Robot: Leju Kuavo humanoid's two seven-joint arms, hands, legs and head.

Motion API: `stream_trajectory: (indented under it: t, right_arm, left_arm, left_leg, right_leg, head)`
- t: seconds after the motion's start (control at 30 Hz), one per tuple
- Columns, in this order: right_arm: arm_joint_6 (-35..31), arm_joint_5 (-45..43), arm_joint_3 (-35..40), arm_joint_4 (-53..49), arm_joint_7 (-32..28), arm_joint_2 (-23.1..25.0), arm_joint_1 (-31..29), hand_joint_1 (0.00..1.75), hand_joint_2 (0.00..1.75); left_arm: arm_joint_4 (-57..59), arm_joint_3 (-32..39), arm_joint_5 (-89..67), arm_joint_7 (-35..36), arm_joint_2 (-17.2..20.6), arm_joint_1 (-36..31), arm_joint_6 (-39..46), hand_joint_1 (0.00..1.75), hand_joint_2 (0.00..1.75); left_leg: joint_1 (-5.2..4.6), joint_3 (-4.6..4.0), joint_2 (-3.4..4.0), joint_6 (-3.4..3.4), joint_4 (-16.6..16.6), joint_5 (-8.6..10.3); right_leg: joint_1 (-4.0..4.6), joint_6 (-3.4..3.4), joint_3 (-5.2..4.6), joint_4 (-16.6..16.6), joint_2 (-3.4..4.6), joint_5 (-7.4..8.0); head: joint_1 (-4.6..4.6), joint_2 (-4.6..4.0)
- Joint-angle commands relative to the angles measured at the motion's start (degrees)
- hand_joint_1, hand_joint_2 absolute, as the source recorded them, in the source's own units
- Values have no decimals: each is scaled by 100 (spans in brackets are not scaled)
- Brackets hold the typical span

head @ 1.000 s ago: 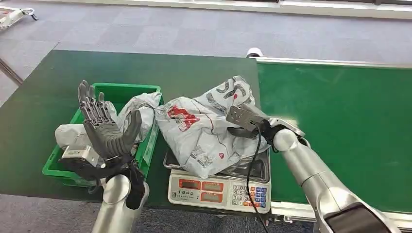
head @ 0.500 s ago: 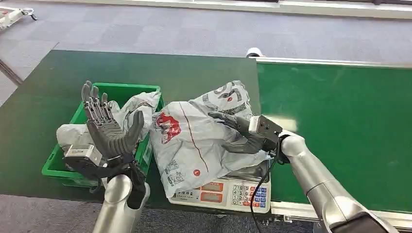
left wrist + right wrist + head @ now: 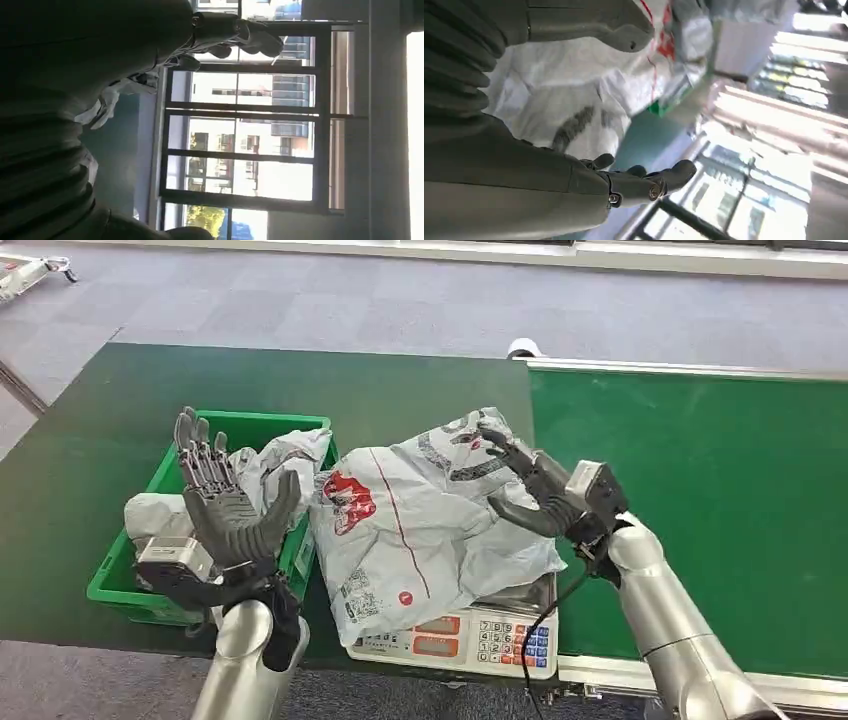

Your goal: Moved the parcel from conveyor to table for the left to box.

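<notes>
Here, the scene line by line, for you at the controls:

Parcel: the grey plastic mailer bag with red and black print lies slumped across the scale, its lower edge draping over the display. It sits between the green crate and the conveyor.

Handling: judge it soft and floppy, probably light. The film looks slick and creased, so it will sag and may slip through a loose hold. Nothing suggests it is fragile, though the contents are hidden.

Where to hold: take a bunched fold near the middle or the thick upper part by the crate side; a corner pinch would let the rest swing.

Right hand: the right hand is at the parcel's conveyor-side edge, fingers spread and holding nothing; the right wrist view shows its thumb clear of the bag.

Left hand: the left hand is raised, palm open with fingers apart, in front of the crate, empty.

Crate: it already holds other pale bags, one spilling over its rim.

Surface: the dark green tabletop is matte and flat.

Room: grey carpet floor lies beyond; the left wrist view looks at large windows.
</notes>
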Motion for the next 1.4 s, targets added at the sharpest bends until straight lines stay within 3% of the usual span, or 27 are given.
stream_trajectory:
  t: [0.03,0.1,0.17,0.2,0.37,0.57,0.7,0.83,0.9,1.03,1.3,1.4]
  right_arm:
    - [-1195,-237,-1749,-1842,-330,507,1370,0,175]
    - [-1453,-159,-1915,-1909,-399,524,1553,0,175]
    - [-2482,545,-2089,-1990,-465,549,1771,0,175]
    - [-2574,335,-2305,-1771,-465,621,1875,0,175]
    - [-4314,762,-2250,-1725,-465,537,2303,0,175]
    - [-4314,762,-2250,-1725,-465,537,2303,0,175]
    - [-4965,786,-2369,-842,-465,524,2220,0,175]
    - [-4439,187,-2637,-548,-465,430,2252,0,175]
    - [-4212,147,-2750,-393,-465,436,2195,0,175]
    - [-3903,122,-2944,-106,-465,525,2033,0,175]
    - [-3903,122,-2944,-106,-465,525,2033,0,175]
    - [-3747,259,-2885,-76,-465,505,2056,0,175]
  left_arm:
    - [515,-138,-24,24,80,-256,-471,0,175]
    - [610,-138,34,24,73,-275,-610,0,175]
    - [996,-77,170,24,62,-399,-962,0,175]
    - [1347,-105,38,24,67,-501,-968,0,175]
    - [2074,-70,-55,24,54,-840,-1097,0,175]
    - [2074,-70,-55,24,54,-840,-1097,0,175]
    - [2544,-43,-120,25,64,-998,-1156,0,175]
    - [3325,-291,-391,115,166,-1300,-1367,0,175]
    - [4080,-809,-1576,602,265,-1676,-644,0,175]
    - [4963,-1367,-2777,1585,241,-2256,-551,0,175]
    - [4963,-1367,-2777,1585,241,-2256,-551,0,175]
    - [5281,-1788,-3777,2319,262,-2453,-552,0,175]
  left_leg:
    - [3,22,-13,-4,-18,-2]
    - [8,18,-23,-4,-15,-2]
    - [3,17,-18,-3,-14,-4]
    - [5,22,-34,-3,-18,0]
    - [4,24,-31,-2,-20,0]
    - [6,32,-10,-4,-26,-3]
    - [3,24,8,-4,-14,-9]
    - [5,32,-9,-1,-24,-2]
    - [7,37,-11,0,-27,-1]
    - [2,32,-13,-1,-24,0]
    - [3,16,8,-3,-8,-9]
    - [4,23,11,-3,-13,-9]
  right_leg:
    - [5,-9,26,-17,-21,-8]
    - [10,-10,27,-17,-31,-9]
    - [5,-8,20,-14,-25,-9]
    - [7,-8,32,-19,-42,-12]
    - [6,-5,34,-24,-40,-12]
    - [8,-8,37,-31,-23,-7]
    - [5,-6,20,-17,-2,-8]
    - [7,-4,36,-30,-20,-7]
    - [10,-4,45,-37,-24,-5]
    - [4,-5,39,-30,-26,-6]
    - [4,-2,17,-14,-1,-5]
    - [5,-5,22,-18,1,-4]
  head:
    - [-4,0]
    - [-4,0]
    - [-2,0]
    - [-4,0]
    - [-2,0]
    - [-2,0]
    - [-4,0]
    - [-2,0]
    - [-2,0]
    - [-2,0]
    - [-2,0]
    - [-2,0]
